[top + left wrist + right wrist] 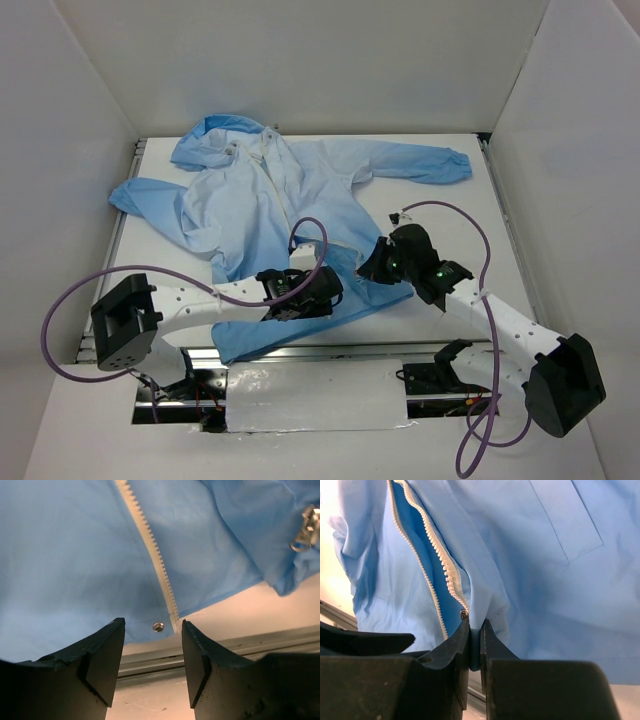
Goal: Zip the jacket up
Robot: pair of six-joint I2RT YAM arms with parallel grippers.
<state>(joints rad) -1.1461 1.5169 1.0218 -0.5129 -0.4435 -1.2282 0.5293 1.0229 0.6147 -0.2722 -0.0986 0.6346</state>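
The light-blue jacket lies spread on the white table, hood at the far side, its front unzipped near the hem. In the left wrist view one white zipper half runs down to the hem beside a metal snap. A metal zipper slider shows on the other flap at the right. My left gripper is open just short of that hem, with nothing between its fingers. My right gripper is shut on a fold of the jacket hem, right beside the other zipper half.
A metal rail runs along the table's near edge, just below the jacket hem. White walls enclose the table on three sides. Purple cables loop from both arms.
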